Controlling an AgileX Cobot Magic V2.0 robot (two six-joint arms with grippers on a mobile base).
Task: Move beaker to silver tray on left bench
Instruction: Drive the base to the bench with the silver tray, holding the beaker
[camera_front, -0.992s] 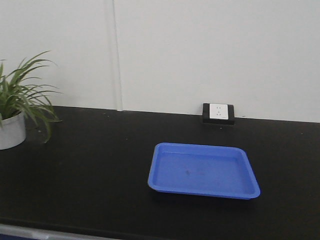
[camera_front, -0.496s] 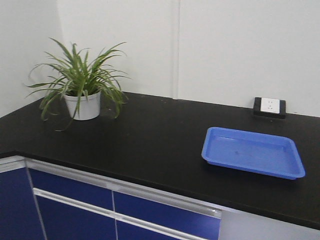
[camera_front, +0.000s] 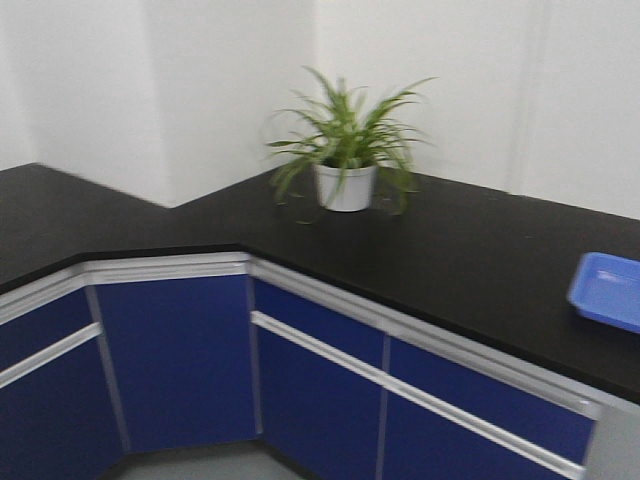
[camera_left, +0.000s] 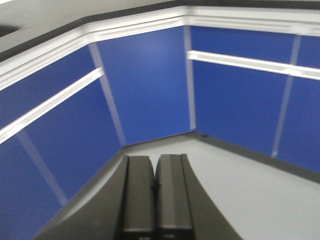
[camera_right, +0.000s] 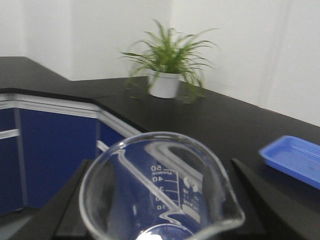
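In the front view, a black-topped counter (camera_front: 470, 250) turns a corner. Its left run, the left bench (camera_front: 50, 215), stretches away along the wall over blue cabinet fronts (camera_front: 175, 350) with pale trim. A potted plant (camera_front: 345, 160) in a white pot stands on the counter near the corner, against the white wall. A blue tray (camera_front: 608, 290) lies on the counter at the far right, cut off by the picture's edge and well apart from the plant. The picture is slightly blurred. In the left wrist view, the left gripper (camera_left: 155, 190) points at the inner corner of the blue cabinets (camera_left: 145, 85), above a grey floor (camera_left: 250, 190). Its two dark fingers (camera_left: 137, 195) lie pressed together with nothing between them. In the right wrist view, the beaker (camera_right: 160, 187) fills the foreground, upright, its open rim and spout towards the camera and printed scale marks readable on the glass. The right gripper (camera_right: 161, 162) is clamped on it, one dark finger (camera_right: 75, 200) on either side of the glass, holding it in the air in front of the cabinets, off any surface. Beyond it are the plant (camera_right: 167, 65) on the black countertop (camera_right: 215, 120) and the blue tray (camera_right: 295, 157) at the right.
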